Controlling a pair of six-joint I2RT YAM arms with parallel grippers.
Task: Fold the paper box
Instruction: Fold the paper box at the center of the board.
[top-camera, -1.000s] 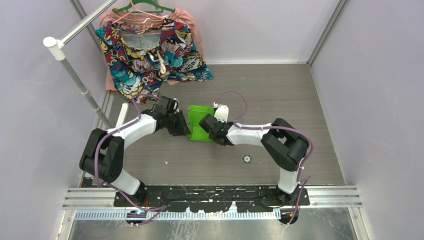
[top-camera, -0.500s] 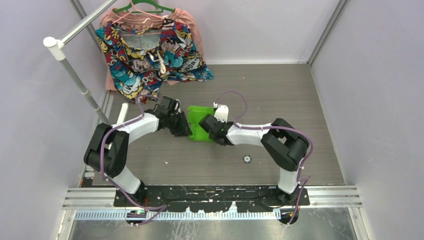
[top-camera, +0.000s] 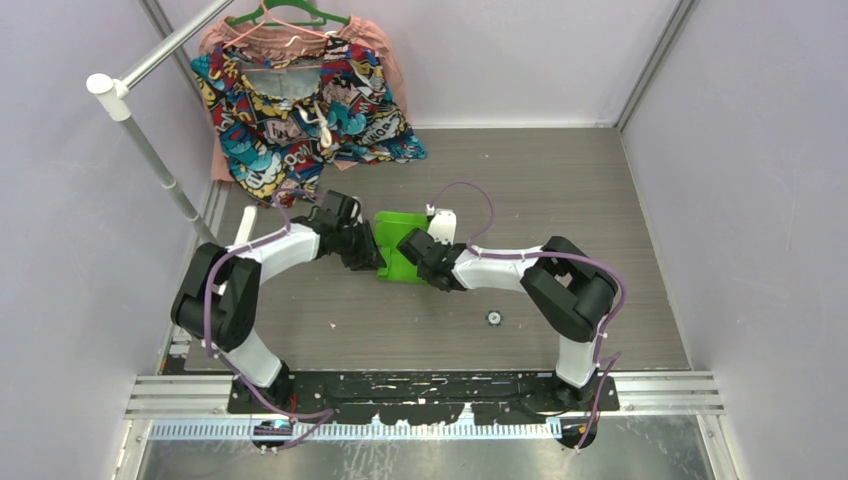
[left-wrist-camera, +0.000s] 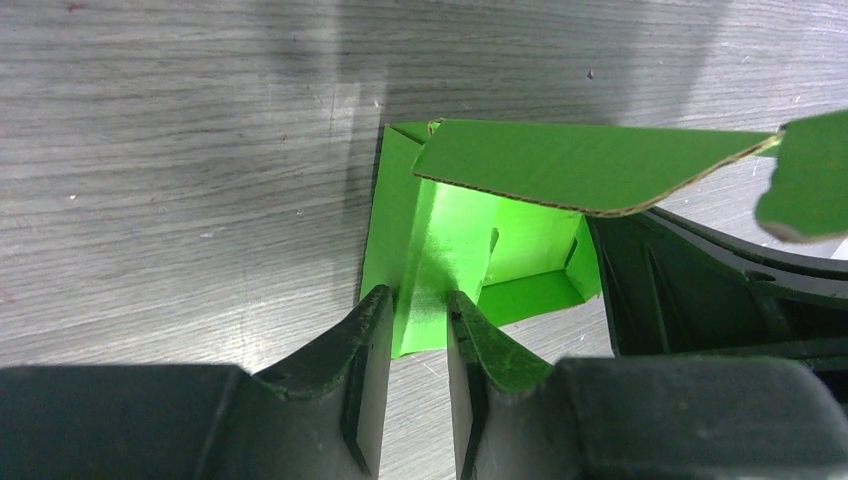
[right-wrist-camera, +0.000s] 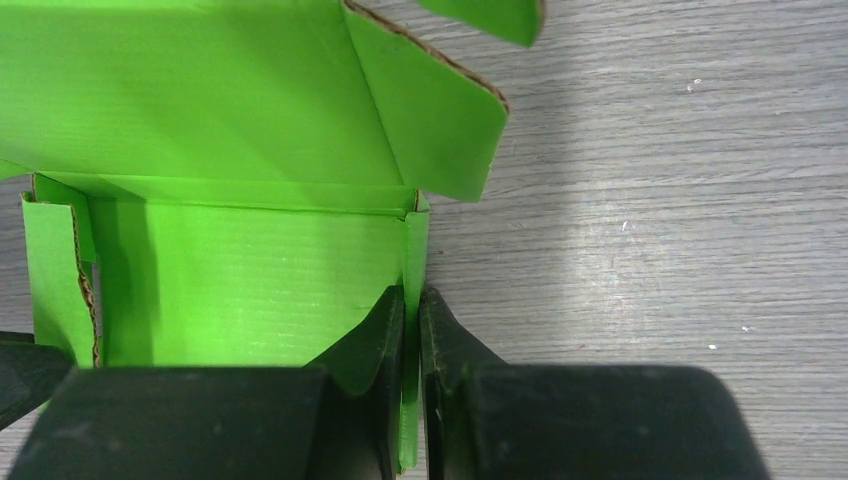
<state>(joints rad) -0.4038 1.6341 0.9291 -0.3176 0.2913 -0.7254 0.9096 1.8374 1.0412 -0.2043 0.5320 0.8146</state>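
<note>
The box (top-camera: 398, 246) sits near the middle of the table (top-camera: 570, 190), between the two grippers. It is lime-green card, half formed: a floor with walls standing up and flaps loose. In the right wrist view the box (right-wrist-camera: 230, 270) shows its floor, a back panel rising above it and a rounded flap sticking out to the right. In the left wrist view the box (left-wrist-camera: 470, 240) has a wide flap hanging tilted over its open inside.

The left gripper (top-camera: 366, 256) reaches in from the left. Its fingers (left-wrist-camera: 368, 330) stand a little apart on either side of a box wall, not clamped on that wall (left-wrist-camera: 418, 310). The right gripper (top-camera: 416, 246) comes in from the right side – its jaws are almost together, pinching the thin right-hand wall of the box edge-on (right-wrist-camera: 412, 300).

A small round thing (top-camera: 493, 318) lies on the table, nearer the arm bases and well apart from the box. At the far left corner a patterned garment (top-camera: 300, 110) hangs on a pink hanger (top-camera: 290, 14), its hem spilling onto the table. A white pole (top-camera: 150, 150) slants beside it.
</note>
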